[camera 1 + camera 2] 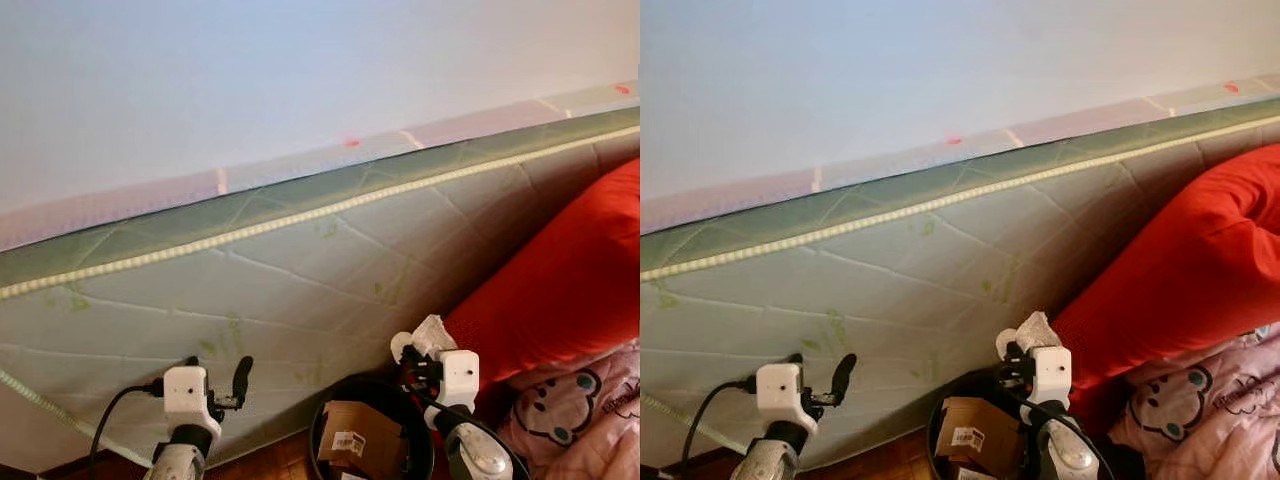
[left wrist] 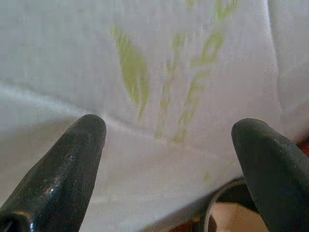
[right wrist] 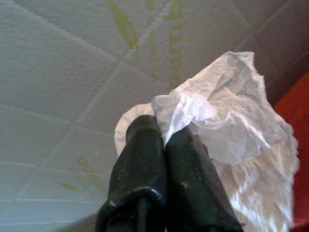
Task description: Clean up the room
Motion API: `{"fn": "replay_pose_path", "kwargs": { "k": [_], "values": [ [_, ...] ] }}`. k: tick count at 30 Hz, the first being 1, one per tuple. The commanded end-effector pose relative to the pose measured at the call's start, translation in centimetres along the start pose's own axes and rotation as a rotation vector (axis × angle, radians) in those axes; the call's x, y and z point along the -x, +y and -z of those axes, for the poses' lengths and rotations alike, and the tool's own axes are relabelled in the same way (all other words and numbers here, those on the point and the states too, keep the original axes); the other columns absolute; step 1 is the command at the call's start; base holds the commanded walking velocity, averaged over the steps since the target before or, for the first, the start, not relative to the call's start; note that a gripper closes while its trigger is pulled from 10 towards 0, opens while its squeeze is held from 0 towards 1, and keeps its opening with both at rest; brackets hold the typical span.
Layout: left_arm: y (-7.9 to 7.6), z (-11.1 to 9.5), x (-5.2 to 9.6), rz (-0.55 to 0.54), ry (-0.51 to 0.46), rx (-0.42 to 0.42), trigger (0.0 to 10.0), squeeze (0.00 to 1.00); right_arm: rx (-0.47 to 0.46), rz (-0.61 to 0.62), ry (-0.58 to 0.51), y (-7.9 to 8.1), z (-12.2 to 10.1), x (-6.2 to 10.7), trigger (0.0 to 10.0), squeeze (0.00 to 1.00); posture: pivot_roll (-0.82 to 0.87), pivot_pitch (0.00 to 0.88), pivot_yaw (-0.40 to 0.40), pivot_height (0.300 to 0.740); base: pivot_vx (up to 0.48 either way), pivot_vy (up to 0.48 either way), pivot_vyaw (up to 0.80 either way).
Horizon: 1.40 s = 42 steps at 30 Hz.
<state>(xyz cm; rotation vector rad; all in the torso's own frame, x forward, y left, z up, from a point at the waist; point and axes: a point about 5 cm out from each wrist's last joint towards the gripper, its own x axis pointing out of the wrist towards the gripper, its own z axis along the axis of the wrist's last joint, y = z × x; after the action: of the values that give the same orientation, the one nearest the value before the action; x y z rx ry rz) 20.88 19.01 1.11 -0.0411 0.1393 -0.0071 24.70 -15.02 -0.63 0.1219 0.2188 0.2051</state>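
— Right gripper (image 3: 164,133) status?
— Fingers clamped on a crumpled white tissue (image 3: 227,130), above the black bin (image 1: 325,425) beside the mattress (image 1: 300,290).
— Left gripper (image 2: 169,140)?
— Fingers apart, holding nothing.

Silver arms end in white wrist blocks (image 1: 186,388) with black jaws and a looping black cable (image 1: 112,415).

A mattress (image 1: 300,280) leaned against the wall (image 1: 250,80), with a bin (image 1: 325,425) before its lower edge and a box (image 1: 355,435) in the bin. A pillow (image 1: 560,290) lay right of the bin, on a blanket (image 1: 580,410).
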Motion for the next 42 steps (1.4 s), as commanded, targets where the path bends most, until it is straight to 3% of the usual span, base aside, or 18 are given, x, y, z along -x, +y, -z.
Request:
{"fn": "replay_pose_path", "kwargs": {
  "k": [1, 11, 15, 20, 30, 37, 42],
  "values": [
    [0.5, 0.0, 0.8, -0.006, 0.015, -0.016, 10.0, 0.0, -0.007, 0.01, 0.015, -0.2, 0.4, 0.3, 10.0, 0.0, 0.06, 0.094, -0.046, 0.74, 0.0, 0.0, 0.0],
    [1.4, -1.9, 2.8, -0.081, -0.04, -0.049, 10.0, 0.0, -0.008, 0.003, 0.018, -0.1, 0.3, 0.0, 10.0, 0.0, 0.07, 0.105, -0.059, 0.74, 0.0, 0.0, 0.0],
    [1.9, -2.4, 2.4, -0.095, -0.063, -0.066, 10.0, 0.0, -0.006, -0.007, 0.023, 0.0, 0.3, -0.1, 10.0, 0.0, 0.07, 0.107, -0.06, 0.74, 0.0, 0.0, 0.0],
    [1.2, -3.6, 1.3, -0.079, -0.108, -0.045, 10.0, 0.0, 0.005, -0.005, 0.016, 0.0, 0.2, -0.3, 10.0, 0.0, 0.05, 0.107, -0.058, 0.74, 0.0, 0.0, 0.0],
    [0.7, -3.8, 1.1, -0.066, -0.091, -0.032, 10.0, 0.0, 0.017, 0.024, 0.038, -0.4, 0.4, -0.4, 10.0, 0.0, 0.05, 0.099, -0.059, 0.74, 0.0, 0.0, 0.0],
    [0.6, -3.8, 1.0, -0.061, -0.087, -0.03, 10.0, 0.0, 0.026, 0.029, 0.041, -0.4, 0.3, -0.5, 10.0, 0.0, 0.05, 0.096, -0.061, 0.7, 0.0, 0.0, 0.0],
    [0.5, -3.9, 1.0, -0.059, -0.079, -0.033, 10.0, 0.0, 0.019, 0.034, 0.009, -0.4, 0.1, -0.3, 10.0, 0.0, 0.05, 0.097, -0.063, 0.7, 0.0, 0.0, 0.0]
  ]
}}
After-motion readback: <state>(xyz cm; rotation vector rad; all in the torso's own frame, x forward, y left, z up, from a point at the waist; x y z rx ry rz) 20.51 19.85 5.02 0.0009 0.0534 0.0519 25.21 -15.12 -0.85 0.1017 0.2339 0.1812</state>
